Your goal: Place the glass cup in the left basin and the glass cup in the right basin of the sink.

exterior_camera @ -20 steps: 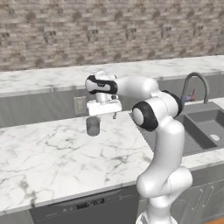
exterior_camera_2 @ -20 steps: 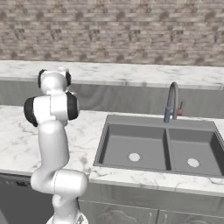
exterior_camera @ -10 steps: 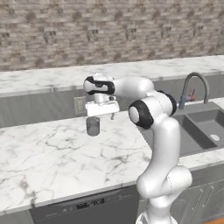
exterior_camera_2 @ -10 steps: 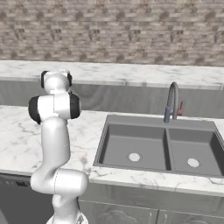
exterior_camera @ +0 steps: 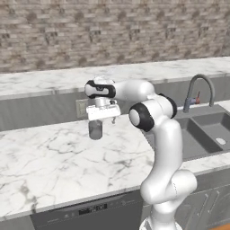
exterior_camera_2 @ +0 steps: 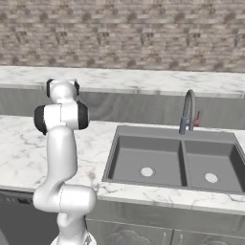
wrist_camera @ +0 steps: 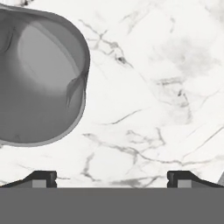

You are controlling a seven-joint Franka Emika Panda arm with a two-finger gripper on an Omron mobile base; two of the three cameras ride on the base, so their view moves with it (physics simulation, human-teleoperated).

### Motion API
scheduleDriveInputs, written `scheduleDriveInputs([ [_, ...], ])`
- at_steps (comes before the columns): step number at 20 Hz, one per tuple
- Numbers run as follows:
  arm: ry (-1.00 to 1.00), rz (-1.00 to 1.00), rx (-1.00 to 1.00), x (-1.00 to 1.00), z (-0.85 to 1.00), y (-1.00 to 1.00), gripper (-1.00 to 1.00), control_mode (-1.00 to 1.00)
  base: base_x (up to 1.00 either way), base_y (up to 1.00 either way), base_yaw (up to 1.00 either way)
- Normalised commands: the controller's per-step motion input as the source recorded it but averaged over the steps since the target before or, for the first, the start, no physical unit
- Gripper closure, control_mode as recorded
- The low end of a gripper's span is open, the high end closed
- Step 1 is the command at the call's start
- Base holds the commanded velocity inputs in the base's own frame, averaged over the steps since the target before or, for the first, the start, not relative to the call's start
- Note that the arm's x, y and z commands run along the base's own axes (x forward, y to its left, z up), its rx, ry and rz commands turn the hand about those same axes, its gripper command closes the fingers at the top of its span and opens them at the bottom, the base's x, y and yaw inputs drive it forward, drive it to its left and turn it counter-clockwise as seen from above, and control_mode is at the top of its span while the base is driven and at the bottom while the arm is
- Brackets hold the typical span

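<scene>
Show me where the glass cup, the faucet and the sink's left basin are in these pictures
glass cup (exterior_camera: pixel 95 130), left base view, on its side wall below the gripper.
faucet (exterior_camera_2: pixel 187 111), right base view, on its upright neck.
left basin (exterior_camera_2: pixel 131 164), right base view, on bare floor beside the drain.

cup: my hand view cuts the glass cup (wrist_camera: pixel 39 78) off at the left edge | cup top: in my left base view the gripper (exterior_camera: pixel 102 117) hides its rim | sink: the sink (exterior_camera: pixel 211 130) runs off the right edge there, so I see part of it
</scene>
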Motion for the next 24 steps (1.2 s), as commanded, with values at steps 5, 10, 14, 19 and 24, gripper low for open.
scheduleDriveInputs([
  [5, 0.00, 0.00, 0.00, 0.12, -0.12, 0.03, -1.00, -1.00, 0.00, 0.00, 0.00],
  [10, -0.04, 0.00, 0.00, 0.11, -0.10, 0.02, -1.00, -1.00, 0.00, 0.00, 0.00],
  [14, -0.12, 0.00, 0.00, 0.09, -0.08, 0.02, -1.00, -1.00, 0.00, 0.00, 0.00],
  [19, -0.15, 0.00, 0.00, 0.09, -0.06, 0.03, -1.00, -1.00, 0.00, 0.00, 0.00],
  [24, -0.13, 0.00, 0.00, 0.09, -0.08, 0.02, -1.00, -1.00, 0.00, 0.00, 0.00],
])
